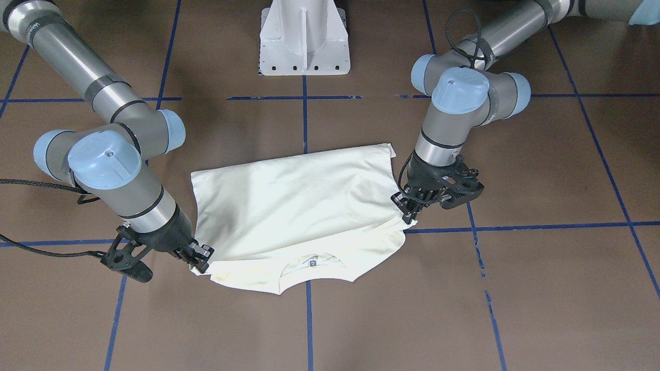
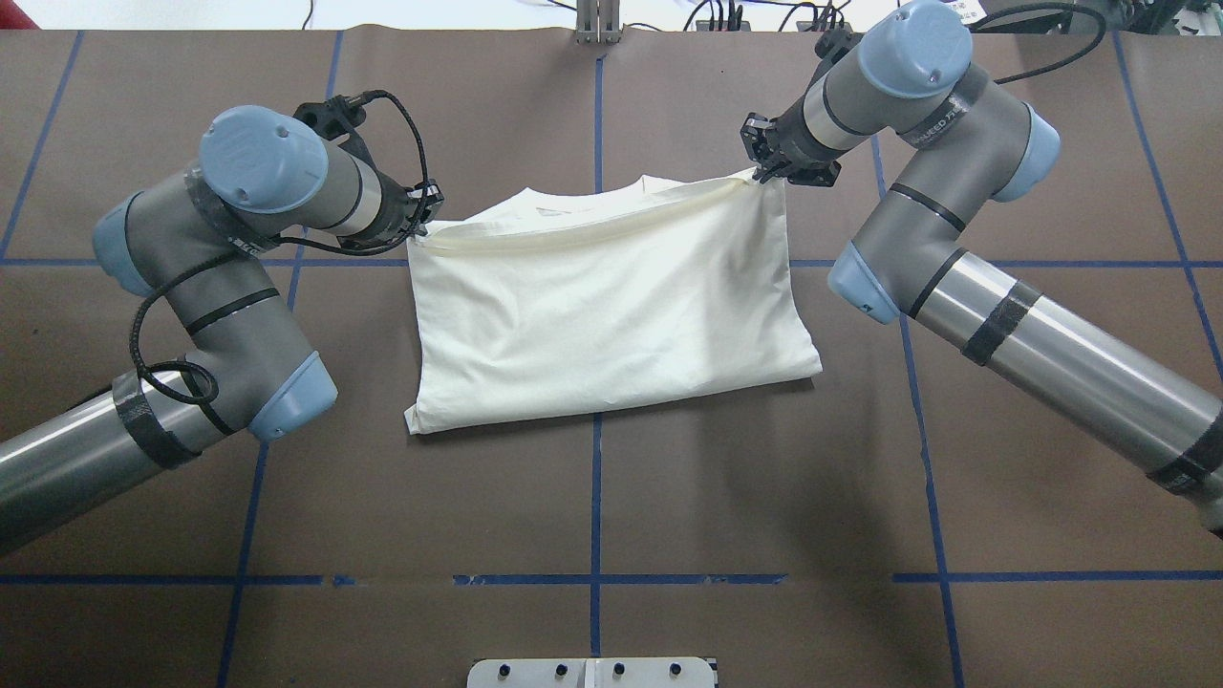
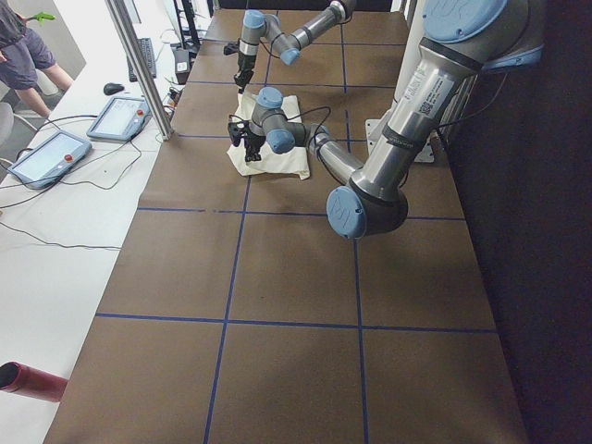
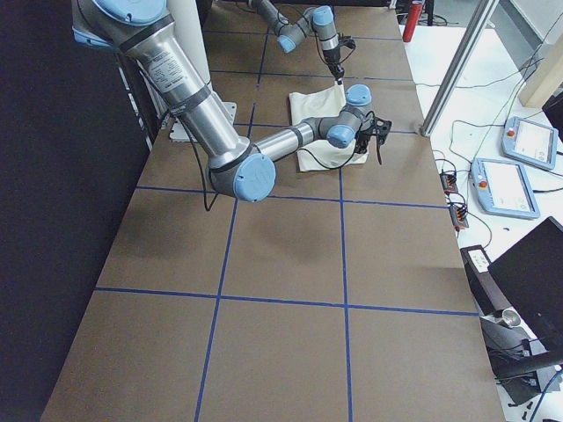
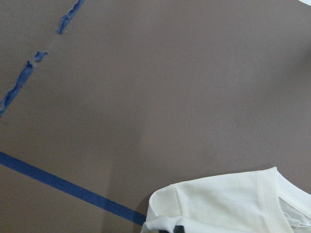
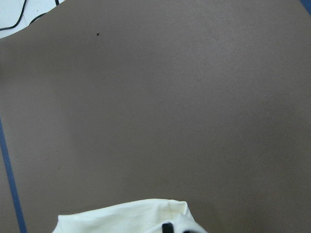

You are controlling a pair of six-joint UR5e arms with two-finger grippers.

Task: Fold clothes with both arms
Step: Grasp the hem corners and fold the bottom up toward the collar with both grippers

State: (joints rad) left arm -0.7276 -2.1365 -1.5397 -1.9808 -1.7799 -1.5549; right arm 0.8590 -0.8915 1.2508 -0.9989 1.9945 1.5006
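Observation:
The cream shirt [image 2: 602, 306] lies folded on the brown table, plain side up, with its collar [image 1: 312, 265] peeking out at the edge away from the robot. My left gripper [image 2: 420, 208] is shut on the top layer's corner at the shirt's left, low over the table. At the opposite corner my right gripper [image 2: 766, 167] is shut on the cloth too. In the front view the left gripper [image 1: 410, 208] and right gripper [image 1: 200, 257] hold the top layer just short of the shoulders. Each wrist view shows only a bit of cloth [image 5: 228, 204] [image 6: 126, 218].
The white pedestal base [image 1: 304, 41] stands at the robot's side of the table. Blue tape lines [image 2: 594, 497] grid the brown surface. Teach pendants [image 3: 125, 116] and cables lie on a white side table, where a person [image 3: 23, 46] stands.

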